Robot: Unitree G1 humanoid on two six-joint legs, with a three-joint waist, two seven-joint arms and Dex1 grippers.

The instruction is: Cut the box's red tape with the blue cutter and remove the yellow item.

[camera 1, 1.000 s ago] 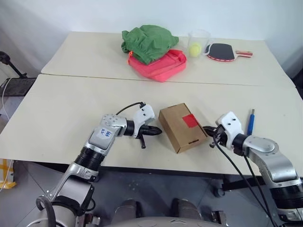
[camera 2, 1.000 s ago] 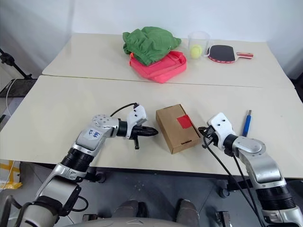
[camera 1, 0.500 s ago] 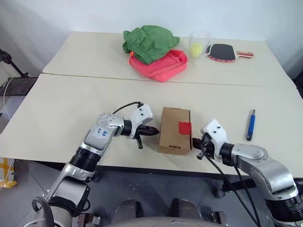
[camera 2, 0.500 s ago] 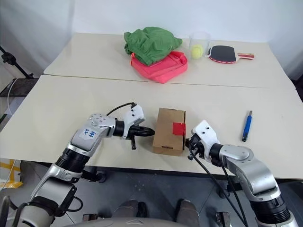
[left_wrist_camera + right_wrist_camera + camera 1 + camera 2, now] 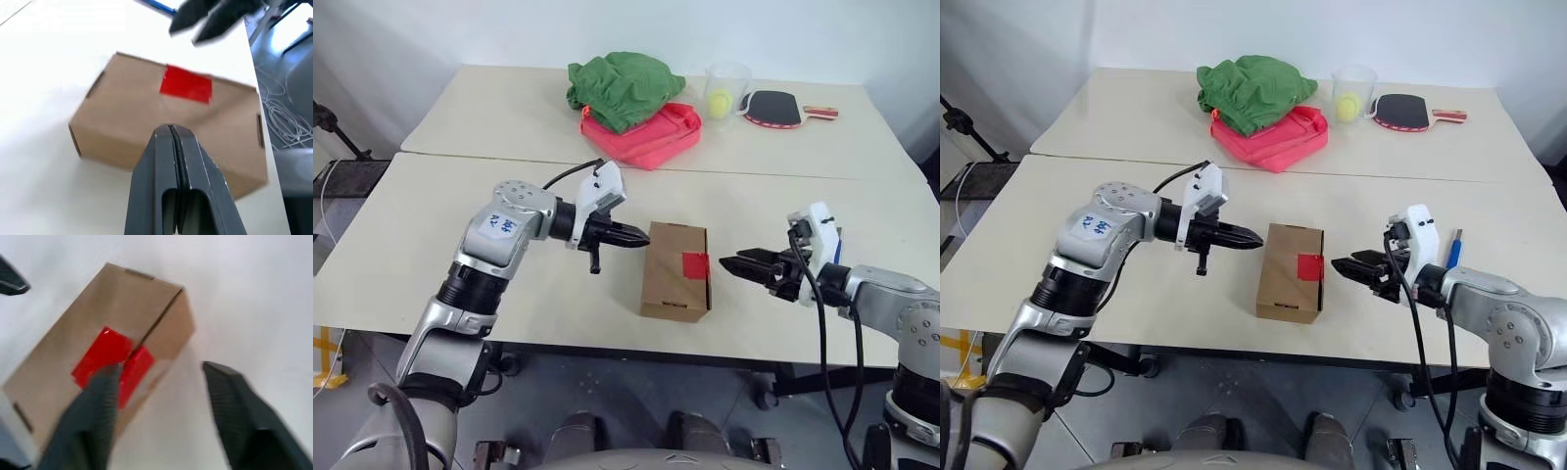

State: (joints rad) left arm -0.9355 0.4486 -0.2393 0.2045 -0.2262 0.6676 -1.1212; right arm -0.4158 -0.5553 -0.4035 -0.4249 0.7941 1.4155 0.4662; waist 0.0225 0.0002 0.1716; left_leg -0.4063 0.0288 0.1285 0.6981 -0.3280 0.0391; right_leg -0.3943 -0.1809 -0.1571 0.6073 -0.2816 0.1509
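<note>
Sitting on the table [image 5: 431, 225]: the box [image 5: 675, 269], red tape [image 5: 695, 263] on its top, folded over the edge facing the right end effector [image 5: 732, 264]. Just left of the box, left end effector [image 5: 636, 235] with fingers pressed together, raised off the table, tips aimed at the box. Just right of the box, right end effector, fingers apart, holding nothing. Beyond that end effector, the blue cutter [image 5: 1452, 249], flat on the table.

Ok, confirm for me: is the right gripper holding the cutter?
No, the right gripper hangs open and empty beside the box; the cutter lies on the table.
</note>
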